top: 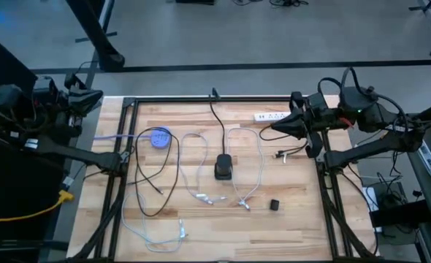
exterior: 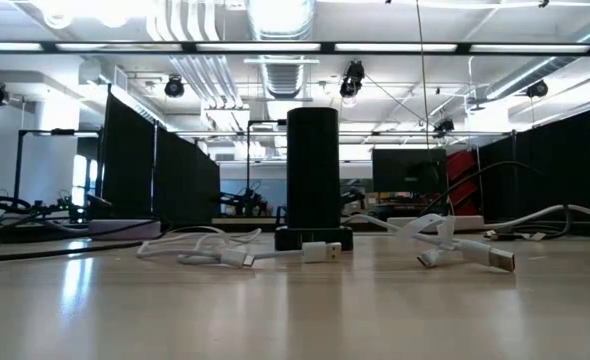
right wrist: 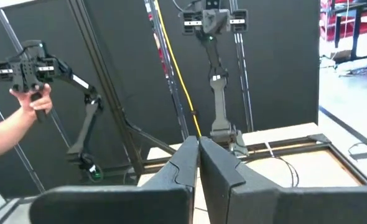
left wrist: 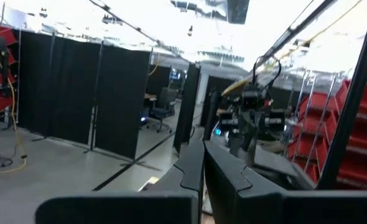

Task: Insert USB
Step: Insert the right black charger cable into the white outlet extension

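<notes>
Nothing is done yet: left gripper (top: 98, 96) and right gripper (top: 265, 130) rest closed and empty, well apart from the white USB cables (top: 201, 196) and black hub (top: 223, 167).

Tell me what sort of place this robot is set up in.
Most likely a robotics lab in an open industrial hall: black partition curtains divide the floor, exposed ducts run overhead, and a person's hand holds a leader arm handle nearby.

A blue disc (top: 159, 137) and a white power strip (top: 271, 115) lie on the wooden table (top: 296, 219).
</notes>
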`<state>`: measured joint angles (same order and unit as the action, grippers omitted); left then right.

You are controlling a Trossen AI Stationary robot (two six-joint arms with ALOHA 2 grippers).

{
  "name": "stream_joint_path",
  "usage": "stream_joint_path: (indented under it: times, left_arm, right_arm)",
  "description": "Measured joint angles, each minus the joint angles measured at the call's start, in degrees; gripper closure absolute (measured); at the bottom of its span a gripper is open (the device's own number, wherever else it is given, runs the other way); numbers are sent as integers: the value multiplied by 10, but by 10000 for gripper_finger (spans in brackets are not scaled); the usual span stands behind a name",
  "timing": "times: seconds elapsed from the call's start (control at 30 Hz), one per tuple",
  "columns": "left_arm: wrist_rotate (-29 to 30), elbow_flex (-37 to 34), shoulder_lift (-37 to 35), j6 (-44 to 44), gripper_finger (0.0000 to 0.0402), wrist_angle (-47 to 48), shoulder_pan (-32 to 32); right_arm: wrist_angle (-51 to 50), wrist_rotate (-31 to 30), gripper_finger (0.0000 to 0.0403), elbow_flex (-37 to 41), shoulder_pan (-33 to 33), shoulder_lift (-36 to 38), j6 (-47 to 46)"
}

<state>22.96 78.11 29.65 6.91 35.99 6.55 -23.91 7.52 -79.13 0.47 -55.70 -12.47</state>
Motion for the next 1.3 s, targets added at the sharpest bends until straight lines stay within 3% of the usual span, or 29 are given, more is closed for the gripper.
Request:
stream_joint_path:
  times: [0.2,0.3,0.47,0.67,0.87,1.03,1.3]
  left_arm:
    - [0,-1,0,-15,402,6,0]
    - [0,-5,5,-15,402,18,0]
    - [0,-21,17,-16,402,25,0]
    - [0,-32,43,-16,402,22,0]
    - [0,-33,87,32,402,17,0]
    - [0,-33,129,21,402,28,0]
    - [1,-63,151,76,402,164,0]
  right_arm:
    - [-39,0,403,0,0,2,14]
    - [-141,-6,403,0,0,0,27]
    - [-323,-89,403,4,0,-23,-33]
    - [-489,-110,403,5,0,-59,-56]
    - [-493,-110,403,5,0,-99,-21]
    - [-497,-105,403,5,0,-141,38]
    - [-548,-106,403,21,-13,-184,45]
